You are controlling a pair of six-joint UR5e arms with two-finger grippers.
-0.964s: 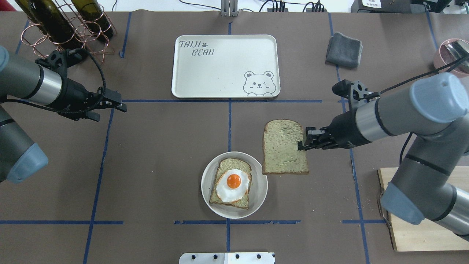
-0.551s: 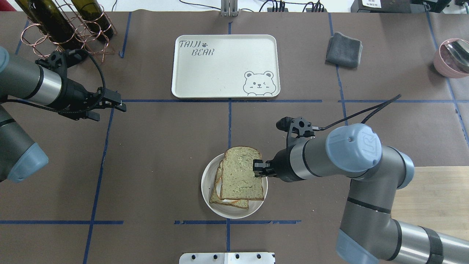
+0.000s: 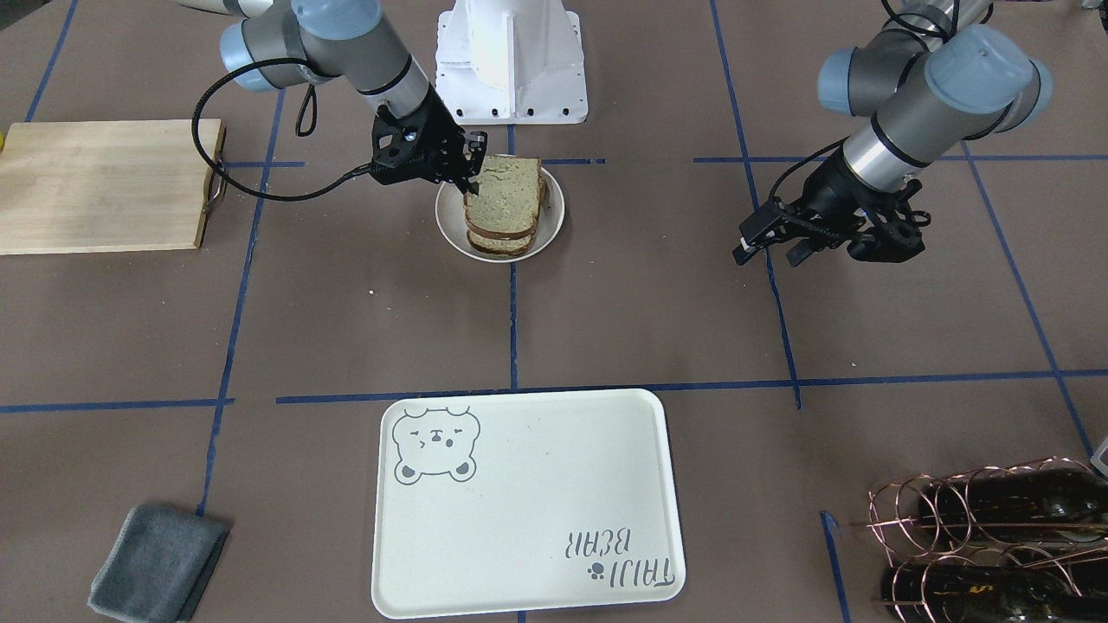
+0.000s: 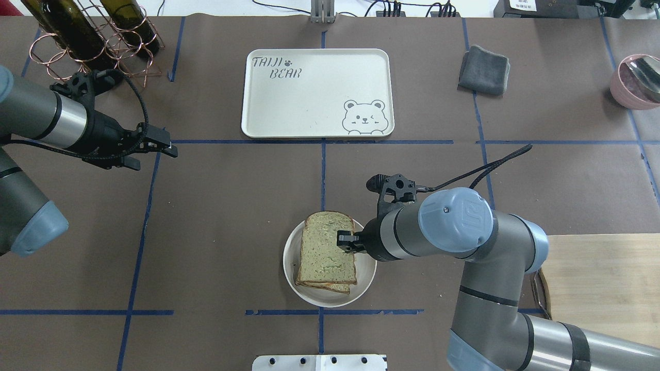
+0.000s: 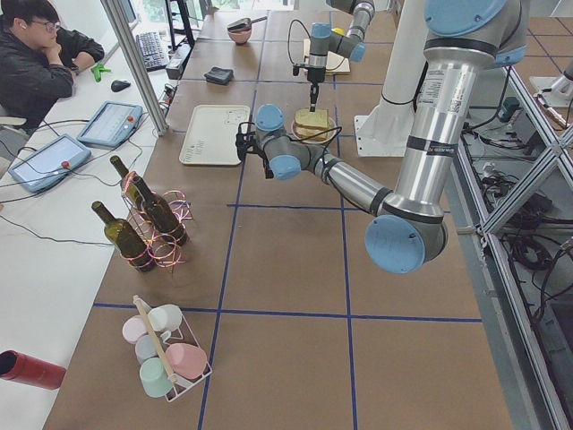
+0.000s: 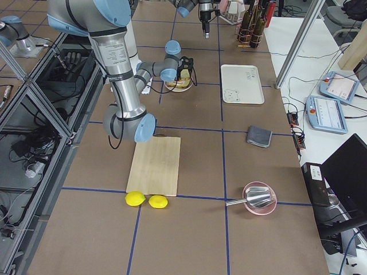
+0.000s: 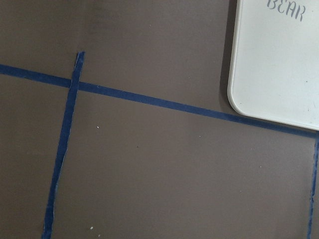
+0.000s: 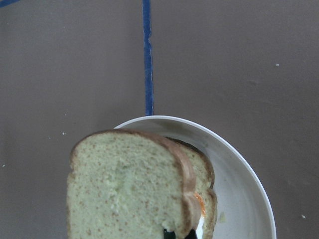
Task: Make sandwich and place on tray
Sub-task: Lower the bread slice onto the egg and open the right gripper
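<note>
My right gripper [image 4: 344, 242] is shut on the right edge of the top bread slice [image 4: 327, 247], which I hold over the lower slice in the small round white dish [image 4: 367, 270]. The top slice covers the egg; only a sliver of white and orange [image 8: 199, 205] shows in the right wrist view. The front view shows the two slices stacked [image 3: 502, 195] in the dish [image 3: 554, 227], with the right gripper [image 3: 472, 177] beside them. The cream tray [image 4: 309, 98] with the bear drawing lies beyond the dish, with nothing on it. My left gripper [image 4: 157, 158] hangs open and empty at the left, by the tray's near left corner [image 7: 279, 74].
A wooden cutting board [image 4: 598, 288] lies at the near right. A grey cloth [image 4: 483, 69] lies right of the tray. Wine bottles in a copper rack [image 4: 93, 36] stand at the far left. A pink bowl [image 4: 634, 82] sits at the far right.
My right gripper carried the held bread slice left and down from the air beside the dish to over the egg-topped slice. The egg is now covered. The left arm has not moved.
</note>
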